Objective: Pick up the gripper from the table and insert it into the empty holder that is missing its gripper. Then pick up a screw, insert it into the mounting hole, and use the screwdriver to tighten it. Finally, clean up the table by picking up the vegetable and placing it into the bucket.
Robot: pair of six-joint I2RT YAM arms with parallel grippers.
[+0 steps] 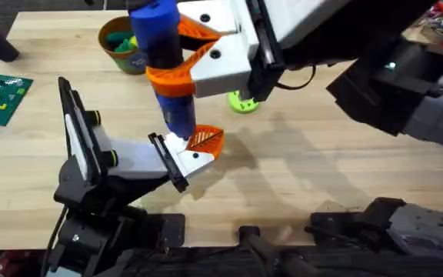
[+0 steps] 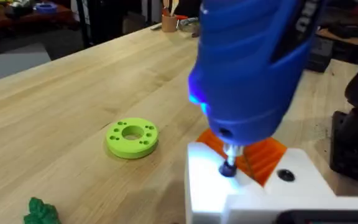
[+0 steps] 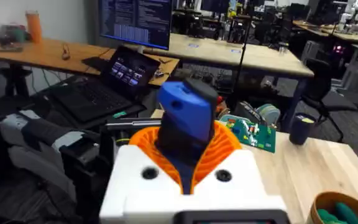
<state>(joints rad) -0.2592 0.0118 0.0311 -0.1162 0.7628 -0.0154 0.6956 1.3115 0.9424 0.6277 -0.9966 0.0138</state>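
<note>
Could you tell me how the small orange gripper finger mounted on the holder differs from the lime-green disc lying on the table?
The gripper is orange, ribbed and wedge-shaped, joined to a white block; the lime-green disc is round and flat with a ring of holes. The gripper sits raised on the holder, with the screwdriver tip at its white block; the disc lies loose on the table, touching nothing. Both look like brightly coloured plastic parts.

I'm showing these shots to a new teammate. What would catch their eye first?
The blue screwdriver, standing upright mid-table in the right gripper, its tip pressed on the small orange-and-white gripper seated at the holder. A lime-green disc lies just behind, and the bucket sits at the table's far edge.
</note>
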